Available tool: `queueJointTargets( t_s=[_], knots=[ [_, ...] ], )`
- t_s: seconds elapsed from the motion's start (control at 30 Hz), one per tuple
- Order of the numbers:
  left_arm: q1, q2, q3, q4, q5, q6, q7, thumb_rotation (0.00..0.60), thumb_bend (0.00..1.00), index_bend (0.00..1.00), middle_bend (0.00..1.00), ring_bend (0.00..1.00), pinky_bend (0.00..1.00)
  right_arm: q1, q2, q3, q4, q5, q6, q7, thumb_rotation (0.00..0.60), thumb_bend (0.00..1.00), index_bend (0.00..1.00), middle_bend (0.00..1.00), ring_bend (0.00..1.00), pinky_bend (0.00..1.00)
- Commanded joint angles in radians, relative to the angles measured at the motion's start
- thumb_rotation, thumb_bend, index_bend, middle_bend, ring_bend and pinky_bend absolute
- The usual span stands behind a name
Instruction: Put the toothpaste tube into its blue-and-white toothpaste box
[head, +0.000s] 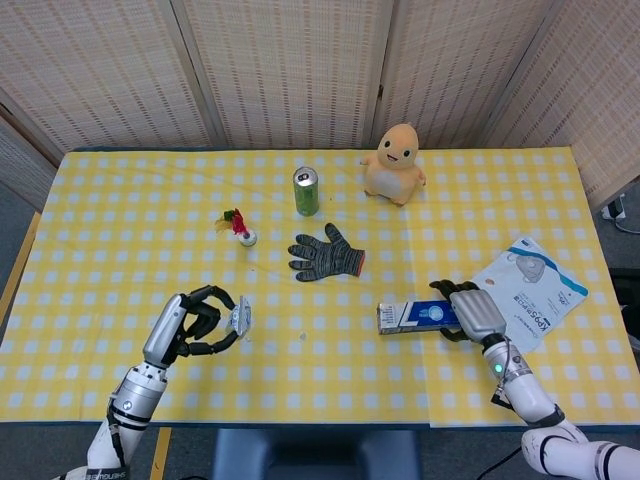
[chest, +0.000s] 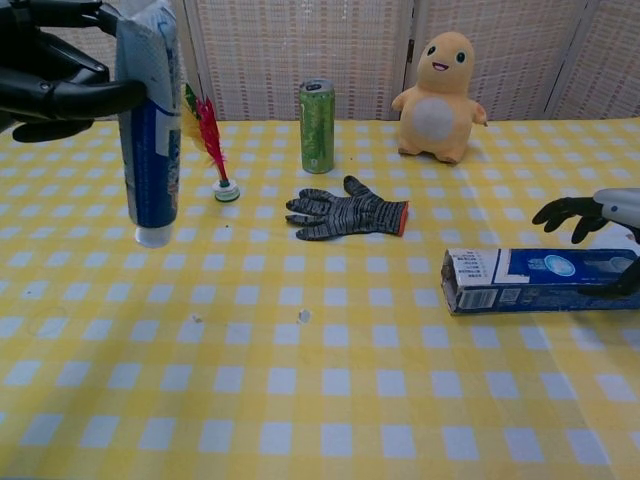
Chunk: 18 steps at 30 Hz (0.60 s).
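L hand (head: 190, 322), black-fingered w/ silver back, holds the blue-and-white toothpaste tube (chest: 147, 120) up off the yellow-and-white checked tablecloth (head: 130, 210), fingers wrapped round the crimped end. Tube hangs about upright, white cap down, at roughly 8 o'clock on the table; from overhead it shows almost end-on.

R hand (head: 468, 312) is low at about 4 o'clock, over the right end of the blue-and-white toothpaste box (chest: 540, 279). Fingers are spread over the top of the box, thumb on the near side; can't tell whether it really grips the box or only rests on it. Box lies flat, long side running L–R, open grey-white end toward the table centre, well apart from the tube.

Just beside the R hand, toward 3 o'clock, lies a white mask packet w/ blue print (head: 530, 290). Near centre: grey knit glove (head: 326, 254) lying flat. At 12 o'clock a green drink can (head: 306, 191) stands upright, orange plush toy (head: 395, 162) to its right. Red-and-yellow feathered shuttlecock (head: 238, 226) stands towards 10 o'clock.
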Motion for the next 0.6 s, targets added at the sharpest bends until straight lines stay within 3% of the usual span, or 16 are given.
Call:
queueJointTargets(
  t_s=[0.03,0.37,0.6],
  knots=[
    [0.002,0.002,-0.002,0.001,0.0,0.003,-0.008,0.6,0.49,0.98,1.0,1.0,1.0,0.002,-0.009,-0.007,0.009,0.011,0.002,-0.015,0.6,0.3,0.25,0.25,0.28,0.21],
    [-0.012,0.027,-0.014,-0.023,-0.03,-0.034,-0.054,0.6,0.49,0.98,1.0,1.0,1.0,0.01,-0.051,-0.011,0.046,0.022,0.02,-0.034,0.6,0.3,0.37,0.34,0.36,0.3],
    [-0.022,0.052,-0.029,-0.047,-0.062,-0.059,-0.063,0.6,0.49,0.98,1.0,1.0,1.0,0.003,-0.056,-0.007,0.055,-0.033,0.044,0.064,0.6,0.3,0.39,0.36,0.37,0.31]
  ],
)
